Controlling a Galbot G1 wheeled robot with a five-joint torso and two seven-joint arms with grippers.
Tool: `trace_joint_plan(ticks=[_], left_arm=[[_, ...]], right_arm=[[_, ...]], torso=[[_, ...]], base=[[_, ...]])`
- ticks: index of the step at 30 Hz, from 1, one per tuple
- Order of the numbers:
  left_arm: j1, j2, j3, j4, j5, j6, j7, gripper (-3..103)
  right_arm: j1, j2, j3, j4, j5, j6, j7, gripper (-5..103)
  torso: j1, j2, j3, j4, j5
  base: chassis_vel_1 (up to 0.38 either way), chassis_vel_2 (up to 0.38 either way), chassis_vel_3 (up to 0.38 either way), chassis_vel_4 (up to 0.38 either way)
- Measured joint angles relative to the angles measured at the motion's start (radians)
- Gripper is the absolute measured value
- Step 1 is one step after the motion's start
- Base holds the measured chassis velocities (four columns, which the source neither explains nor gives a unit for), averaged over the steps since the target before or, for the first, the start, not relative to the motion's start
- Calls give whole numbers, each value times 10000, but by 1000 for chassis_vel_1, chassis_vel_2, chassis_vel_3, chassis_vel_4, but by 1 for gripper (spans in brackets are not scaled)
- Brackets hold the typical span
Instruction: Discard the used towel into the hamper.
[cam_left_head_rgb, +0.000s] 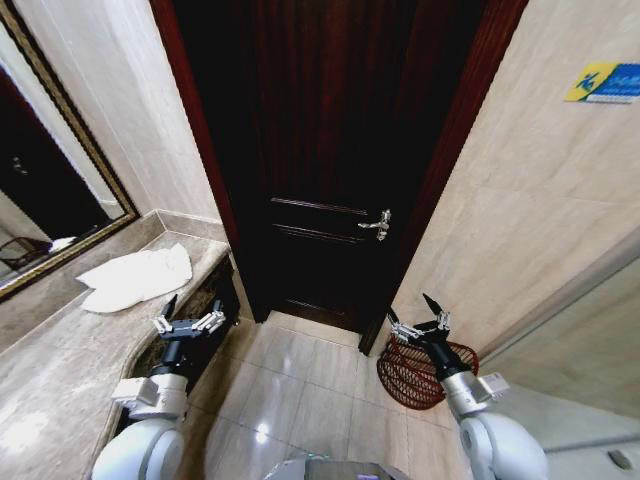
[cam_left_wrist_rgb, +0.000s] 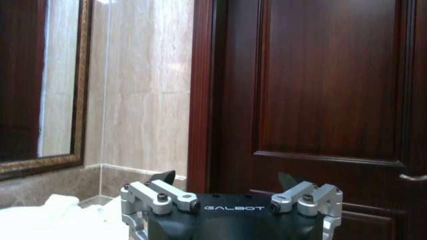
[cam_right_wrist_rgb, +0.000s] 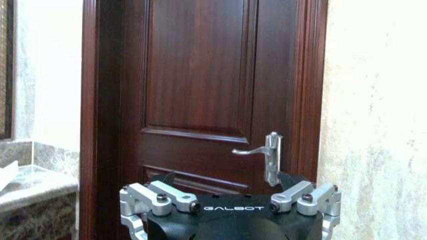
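Lying untouched on the marble surface (cam_left_head_rgb: 60, 350), just ahead-left of the left pincer (cam_left_head_rgb: 187, 322): white towel (cam_left_head_rgb: 135, 277). Both pincers open, empty. Hamper (cam_left_head_rgb: 425, 372) on floor directly below right pincer (cam_left_head_rgb: 420, 326). Pickup and discard both outstanding.

You face a dark wooden door (cam_left_head_rgb: 330, 170) with a silver lever handle (cam_left_head_rgb: 377, 225), set between pale marble-look walls (cam_left_head_rgb: 520, 200), with a glossy tiled floor (cam_left_head_rgb: 300, 390) below and a marble counter (cam_left_head_rgb: 70, 350) under a framed mirror (cam_left_head_rgb: 40, 190) on your left.
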Motion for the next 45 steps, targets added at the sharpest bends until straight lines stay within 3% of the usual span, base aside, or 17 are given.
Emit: trace_joint_plan(ticks=[11,25,45], left_arm=[[76,-105,-24,76,514,81,-411,100],[60,-168,27,74,488,-58,-669,100],[160,-194,81,470,642,-728,-656,100]], right_arm=[[-71,24,163,-235,-816,377,-12,100],[150,61,82,-389,-720,450,74,100],[305,115,34,-551,-648,469,273,100]], torso=[[0,0,0,0,1],[1,0,1,-1,1],[2,0,1,-1,0]], base=[[0,0,0,0],[0,0,0,0],[69,68,70,65]])
